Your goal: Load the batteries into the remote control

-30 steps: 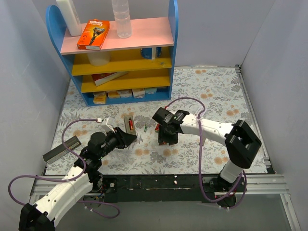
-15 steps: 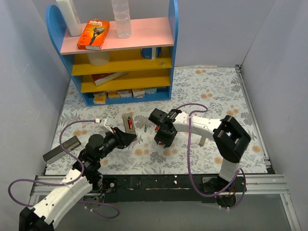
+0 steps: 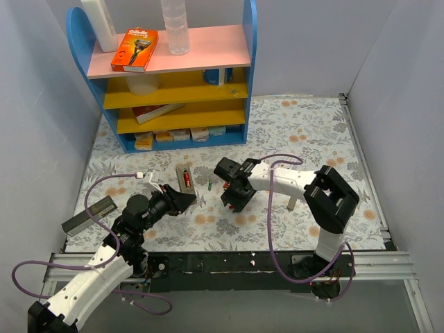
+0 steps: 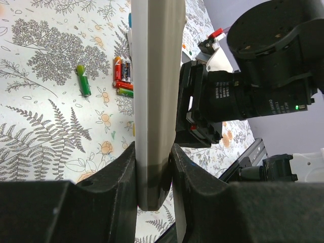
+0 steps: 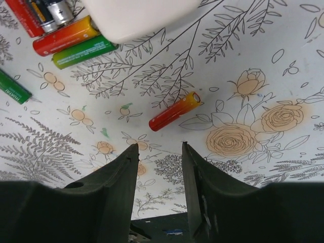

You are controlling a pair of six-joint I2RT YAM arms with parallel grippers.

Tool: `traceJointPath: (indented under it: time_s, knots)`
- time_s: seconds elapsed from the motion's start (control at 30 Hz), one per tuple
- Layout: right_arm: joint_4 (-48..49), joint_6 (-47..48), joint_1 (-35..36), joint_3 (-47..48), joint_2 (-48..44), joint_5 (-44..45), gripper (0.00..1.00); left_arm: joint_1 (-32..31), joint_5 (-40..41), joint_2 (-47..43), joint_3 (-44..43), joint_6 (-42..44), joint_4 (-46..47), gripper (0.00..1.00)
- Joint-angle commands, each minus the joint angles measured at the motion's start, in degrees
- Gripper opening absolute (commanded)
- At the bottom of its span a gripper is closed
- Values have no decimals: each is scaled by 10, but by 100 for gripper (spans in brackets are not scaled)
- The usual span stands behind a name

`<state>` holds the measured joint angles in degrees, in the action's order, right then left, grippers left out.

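The remote control [image 3: 184, 177] is held up above the floral cloth, a red cell showing in its open back. In the left wrist view it is the pale slab [image 4: 154, 76] running away from the camera, with my left gripper [image 4: 153, 152] shut on its near end. Batteries [image 4: 122, 77] sit in a small pile to its left, a green one [image 4: 83, 81] apart from them. My right gripper [image 5: 159, 147] hangs open just short of a single red-and-yellow battery [image 5: 174, 111]. More batteries [image 5: 71, 41] lie farther off beside a white rounded object [image 5: 142, 17].
A blue shelf unit [image 3: 239, 104] with pink and yellow boards stands at the back left, carrying an orange box [image 3: 135, 48] and a clear bottle [image 3: 176, 28]. A grey flat bar [image 3: 90, 215] lies at the cloth's left edge. Grey walls close in both sides.
My right arm has swung left and drawn its elbow in, bringing the gripper a little nearer the remote, with its jaws slightly narrower. The left arm and the remote have stayed put.
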<state>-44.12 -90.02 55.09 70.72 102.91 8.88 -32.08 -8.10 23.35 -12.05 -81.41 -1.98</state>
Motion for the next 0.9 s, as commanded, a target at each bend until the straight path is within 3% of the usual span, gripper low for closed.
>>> traceJointPath:
  time_s: [0.0, 0.47, 0.67, 0.87]
  knots:
    - [-7, -41, -5, -5, 24, 17, 46, -3, 5, -10, -2, 2, 0, 0]
    - [7, -43, -15, -36, 30, 36, 36, -3, 4, -22, -2, 2, -8, 0]
    - [-6, -13, -15, -62, 13, 46, 23, -2, -2, -17, -3, 3, -3, 0]
    - [-30, 84, -13, -71, 3, 74, 9, -3, -45, -6, 8, 8, 42, 0]
